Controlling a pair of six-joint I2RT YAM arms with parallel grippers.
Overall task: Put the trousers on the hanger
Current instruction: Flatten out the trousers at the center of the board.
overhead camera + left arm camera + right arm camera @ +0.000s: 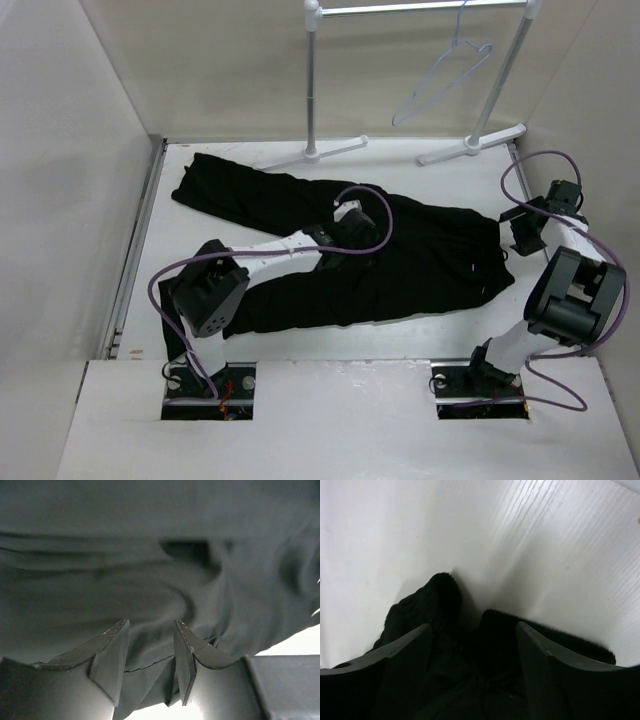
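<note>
The black trousers (420, 260) lie flat across the table, legs to the far left and waist to the right. My left gripper (348, 218) is above their middle. In the left wrist view the gripper (150, 625) has its jaws partly apart, with a fold of trousers fabric (150, 555) below them. My right gripper (522, 238) is at the waist end. In the right wrist view it (472, 627) is open wide, straddling the bunched black waistband (440, 597). The pale blue-lavender hanger (440, 80) hangs from the rail at the back right.
A white rail stand (312, 80) stands at the back with its feet (470, 148) on the table. White walls close in the left, back and right sides. The right arm's purple cable (520, 175) loops near the right wall.
</note>
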